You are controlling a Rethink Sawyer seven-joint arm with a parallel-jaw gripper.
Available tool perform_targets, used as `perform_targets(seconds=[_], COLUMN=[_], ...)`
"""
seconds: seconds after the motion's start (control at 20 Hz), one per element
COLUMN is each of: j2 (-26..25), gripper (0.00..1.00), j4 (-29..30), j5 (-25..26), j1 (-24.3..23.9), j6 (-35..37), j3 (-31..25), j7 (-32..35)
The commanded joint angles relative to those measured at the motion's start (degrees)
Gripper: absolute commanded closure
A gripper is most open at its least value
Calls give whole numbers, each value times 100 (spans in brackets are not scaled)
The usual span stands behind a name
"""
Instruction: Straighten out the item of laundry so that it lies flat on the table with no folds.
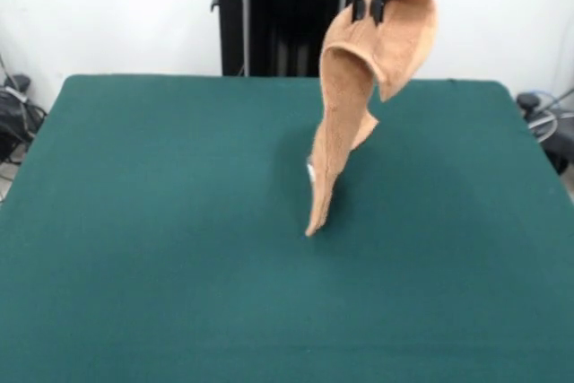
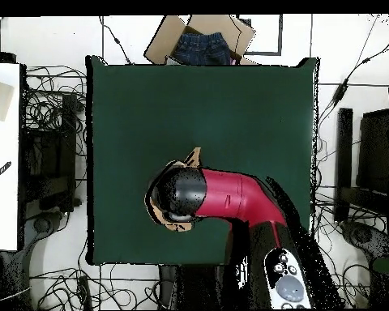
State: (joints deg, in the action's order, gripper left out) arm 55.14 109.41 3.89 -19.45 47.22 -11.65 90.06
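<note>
The tan terry towel (image 1: 345, 105) hangs in the air from my gripper (image 1: 369, 8) at the top of the front view. The gripper is shut on the towel's upper edge. The towel droops in a long twisted fold, and its lowest corner reaches down to about the dark green table (image 1: 134, 221) near the middle; I cannot tell if it touches. In the overhead view the red arm (image 2: 222, 196) covers most of the towel; only tan bits (image 2: 193, 156) show around the arm's head. The gripper itself is hidden there.
A cardboard box with blue jeans (image 2: 202, 42) sits just past the table's far edge in the overhead view. Cables and equipment lie on the floor on both sides (image 2: 52, 121). The robot's pedestal (image 1: 269, 15) stands behind the table.
</note>
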Motion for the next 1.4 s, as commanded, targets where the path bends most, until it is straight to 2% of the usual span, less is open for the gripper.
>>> perform_targets(seconds=[0.05, 0.6, 0.65, 1.4], j2=[383, 218, 238, 218], gripper=[100, 100, 0, 0], j4=[336, 332, 373, 359], j5=[-307, -201, -237, -213], j1=[41, -11, -36, 61], j6=[539, 287, 207, 124], j3=[27, 22, 4, -25], j7=[723, 620, 598, 681])
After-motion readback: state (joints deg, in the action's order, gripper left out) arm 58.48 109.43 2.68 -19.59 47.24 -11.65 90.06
